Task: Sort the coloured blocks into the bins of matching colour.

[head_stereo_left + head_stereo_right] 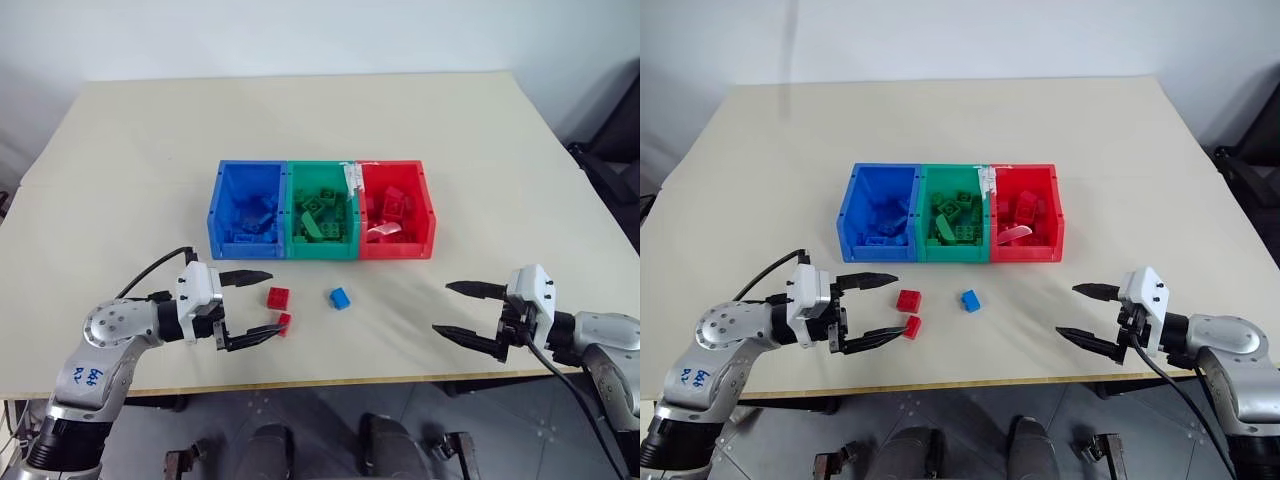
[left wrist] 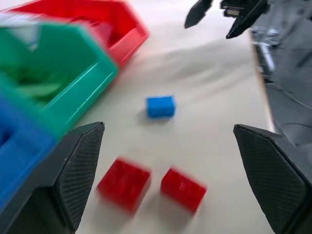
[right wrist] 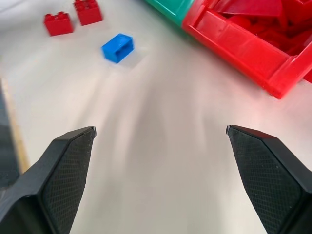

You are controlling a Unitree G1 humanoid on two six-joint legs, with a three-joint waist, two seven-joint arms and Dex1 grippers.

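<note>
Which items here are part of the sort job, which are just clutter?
Job:
- two red blocks, loose on the table
- blue block, loose
- blue bin, green bin, red bin, all holding blocks

Not job:
- table
- white strip on the green/red divider
</note>
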